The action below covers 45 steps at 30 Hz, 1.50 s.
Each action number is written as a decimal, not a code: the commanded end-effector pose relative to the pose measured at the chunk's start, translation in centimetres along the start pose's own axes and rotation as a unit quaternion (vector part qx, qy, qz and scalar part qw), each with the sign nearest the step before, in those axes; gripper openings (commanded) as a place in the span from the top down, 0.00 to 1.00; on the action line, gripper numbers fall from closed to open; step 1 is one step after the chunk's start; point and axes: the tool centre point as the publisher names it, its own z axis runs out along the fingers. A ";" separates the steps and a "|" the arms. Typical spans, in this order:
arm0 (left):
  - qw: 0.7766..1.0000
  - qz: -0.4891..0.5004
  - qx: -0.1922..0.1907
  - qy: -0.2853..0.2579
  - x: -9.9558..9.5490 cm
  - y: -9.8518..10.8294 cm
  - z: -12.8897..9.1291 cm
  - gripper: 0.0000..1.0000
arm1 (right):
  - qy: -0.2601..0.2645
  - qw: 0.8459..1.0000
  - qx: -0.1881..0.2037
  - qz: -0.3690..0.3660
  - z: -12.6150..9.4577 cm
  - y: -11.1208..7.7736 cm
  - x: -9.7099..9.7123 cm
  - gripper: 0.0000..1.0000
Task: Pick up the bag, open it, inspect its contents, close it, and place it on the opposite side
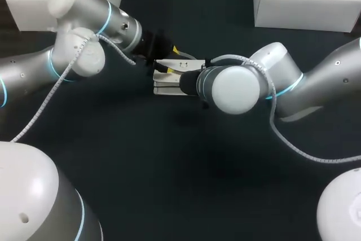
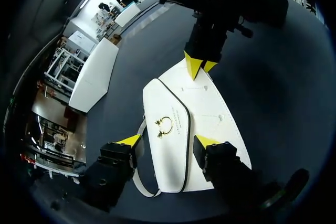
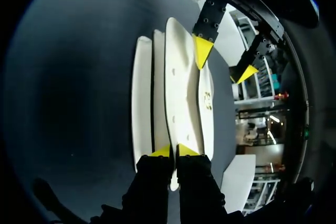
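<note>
Left end effector (image 2: 168, 141) spread wide; right end effector (image 3: 174, 151) pinched on the bag's edge.

1 white bag (image 1: 168, 86), 2 white boxes (image 1: 304, 4), 2 arms (image 1: 34, 66) and 2 grippers: left gripper (image 2: 168, 140), right gripper (image 3: 174, 151)

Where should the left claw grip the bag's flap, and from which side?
Likely the flap at its dark-trimmed edge by the gold clasp, coming from the end opposite the right claw, which pinches the bag; the open left claw straddles it there.

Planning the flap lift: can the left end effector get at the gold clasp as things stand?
Likely yes: left end effector is open astride the bag, clasp uncovered just ahead; right end effector grips the far edge only.
</note>
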 end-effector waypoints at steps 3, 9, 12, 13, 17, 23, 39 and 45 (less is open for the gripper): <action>1.000 -0.001 0.004 0.001 0.2 0.7 0.6 0.51 | -0.006 1.000 -0.005 0.001 0.2 -0.1 0.3 1.00; 1.000 -0.003 0.003 0.003 0.2 1.0 0.7 0.63 | -0.006 1.000 -0.005 0.001 0.2 -0.1 0.3 1.00; 1.000 -0.003 0.005 0.004 0.3 1.0 0.7 0.65 | -0.006 1.000 -0.005 0.001 0.2 -0.1 0.3 1.00; 1.000 -0.002 0.005 0.005 0.3 1.0 0.8 0.65 | -0.006 1.000 -0.005 0.001 0.2 -0.1 0.3 1.00; 1.000 -0.001 0.009 0.006 0.6 1.0 0.6 0.62 | -0.006 1.000 -0.005 0.001 0.2 -0.1 0.3 1.00; 1.000 0.008 0.013 0.008 1.3 0.8 0.3 0.62 | -0.006 1.000 -0.005 0.001 0.2 -0.1 0.3 1.00; 1.000 0.018 -0.021 0.007 1.0 0.9 2.3 0.73 | -0.006 1.000 -0.005 0.001 0.2 -0.1 0.3 1.00; 1.000 0.021 -0.022 0.003 1.0 1.2 2.4 0.72 | -0.006 1.000 -0.005 0.001 0.2 -0.1 0.3 1.00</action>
